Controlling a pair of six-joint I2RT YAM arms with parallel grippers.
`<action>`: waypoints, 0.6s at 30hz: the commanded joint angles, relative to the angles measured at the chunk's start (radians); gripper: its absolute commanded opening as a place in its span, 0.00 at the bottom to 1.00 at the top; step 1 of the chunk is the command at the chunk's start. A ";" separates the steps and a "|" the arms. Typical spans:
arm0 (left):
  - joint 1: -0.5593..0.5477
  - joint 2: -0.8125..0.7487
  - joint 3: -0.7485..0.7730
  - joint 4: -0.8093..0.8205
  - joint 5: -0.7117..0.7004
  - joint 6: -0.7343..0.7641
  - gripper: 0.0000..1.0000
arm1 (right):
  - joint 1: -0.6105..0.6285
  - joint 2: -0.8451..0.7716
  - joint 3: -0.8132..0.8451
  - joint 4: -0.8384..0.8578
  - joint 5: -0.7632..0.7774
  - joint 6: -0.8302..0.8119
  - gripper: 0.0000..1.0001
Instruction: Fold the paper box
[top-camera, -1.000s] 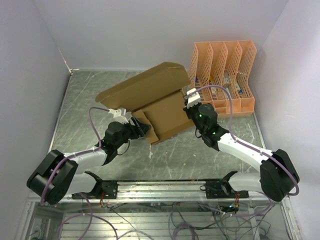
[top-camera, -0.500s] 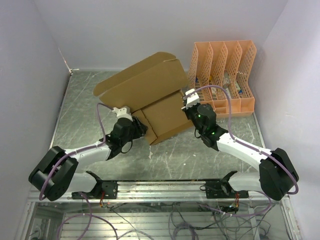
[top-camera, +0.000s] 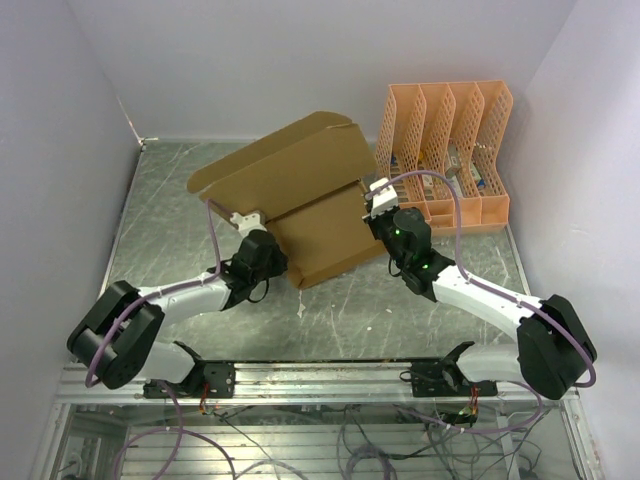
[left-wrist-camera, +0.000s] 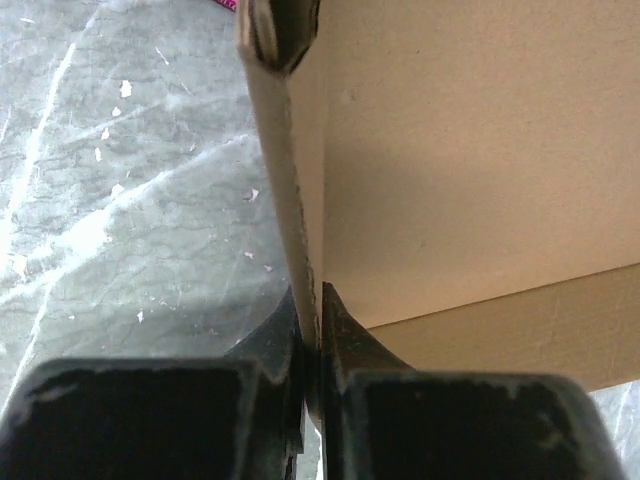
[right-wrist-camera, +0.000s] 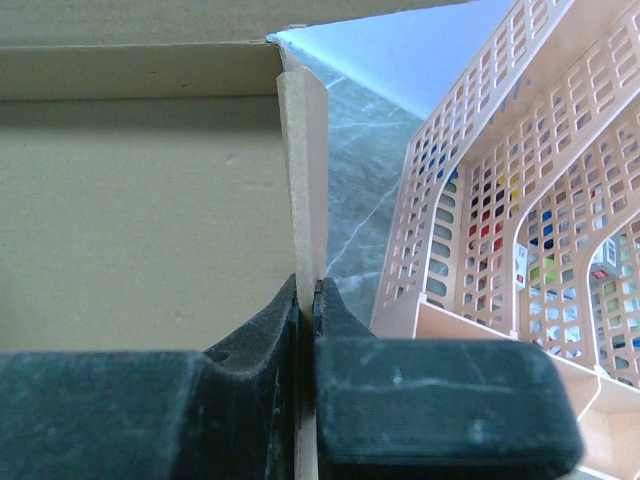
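Note:
The paper box (top-camera: 300, 195), brown corrugated cardboard, lies partly formed in the middle of the table, its large lid panel tilted up toward the back. My left gripper (top-camera: 272, 254) is shut on the box's left side wall (left-wrist-camera: 290, 200), which stands on edge between the two black fingers (left-wrist-camera: 345, 335). At the box's right edge my right gripper (top-camera: 385, 215) is shut on the right side wall (right-wrist-camera: 303, 180), pinched thin between its fingers (right-wrist-camera: 270, 320). An upright box panel (right-wrist-camera: 140, 220) fills the left of the right wrist view.
An orange lattice file organizer (top-camera: 445, 150) stands at the back right, close beside my right gripper, also the organizer (right-wrist-camera: 520, 200) in the right wrist view. Grey marbled tabletop (top-camera: 170, 220) surrounds the box. Walls enclose left, back and right.
My left gripper moved down to the box's left side wall and shut on it. The lid panel rose and shifted slightly. The right gripper kept its grip.

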 joint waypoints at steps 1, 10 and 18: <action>-0.033 0.027 0.078 -0.139 -0.114 0.004 0.07 | 0.022 -0.030 0.005 -0.010 -0.109 0.069 0.00; -0.074 0.078 0.222 -0.390 -0.239 -0.007 0.07 | 0.025 -0.019 0.014 -0.038 -0.124 0.094 0.00; -0.077 0.107 0.296 -0.493 -0.253 -0.037 0.48 | 0.025 0.025 0.030 -0.066 -0.117 0.123 0.00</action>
